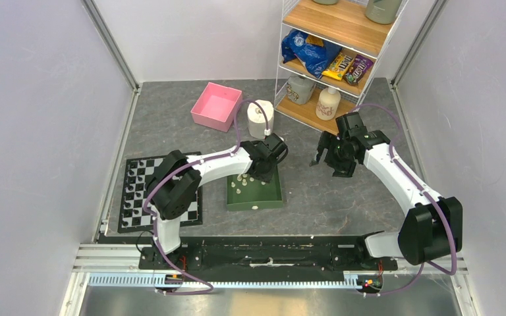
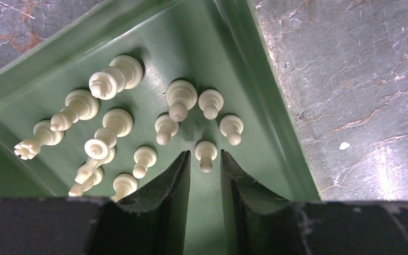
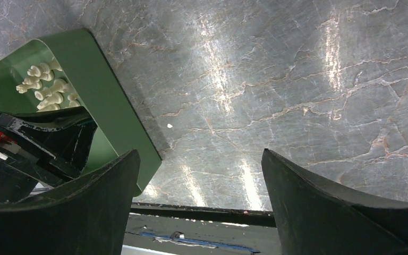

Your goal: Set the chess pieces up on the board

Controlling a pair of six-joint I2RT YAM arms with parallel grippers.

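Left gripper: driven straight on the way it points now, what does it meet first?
Most likely the cream pawn in the green tray: the left gripper straddles it, jaws part open, gaps visible either side. Behind it, more cream pieces. Depth is unclear from the wrist view.

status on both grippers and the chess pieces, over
Left gripper open, astride one pawn in green tray. Right gripper open, empty, over table. Other chess pieces crowd close beside it.

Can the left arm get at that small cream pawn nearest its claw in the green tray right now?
Probably yes. The left claw hangs over the green rectangular tray, jaws apart, with the small cream pawn lined up in their gap. The neighbouring cream pieces stand clear on both sides.
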